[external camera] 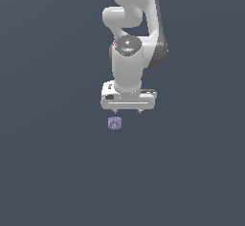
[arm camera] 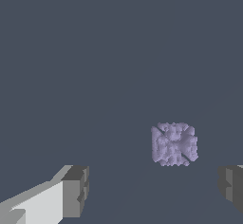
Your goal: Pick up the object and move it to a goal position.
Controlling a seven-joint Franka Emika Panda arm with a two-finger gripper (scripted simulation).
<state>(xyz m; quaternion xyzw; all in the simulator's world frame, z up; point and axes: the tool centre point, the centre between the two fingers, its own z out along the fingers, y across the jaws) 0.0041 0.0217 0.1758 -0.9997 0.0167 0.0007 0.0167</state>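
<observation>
1. You will find no readable text, label, brand, number or sign in either view.
2. The arm (external camera: 128, 52) carries a small red dot on its dark round cap, but it forms no letter or figure.
3. The object (arm camera: 174, 144) shows only speckles, no writing.

1. The exterior view looks from high up, steeply down on the arm (external camera: 131, 52) and a wide stretch of plain grey tabletop (external camera: 48, 172).
2. The wrist view looks close along the gripper (arm camera: 152, 192) at the tabletop.
3. Both share the purple object (external camera: 114, 123) (arm camera: 174, 144) and the gripper's fingertips (arm camera: 76, 190).
</observation>
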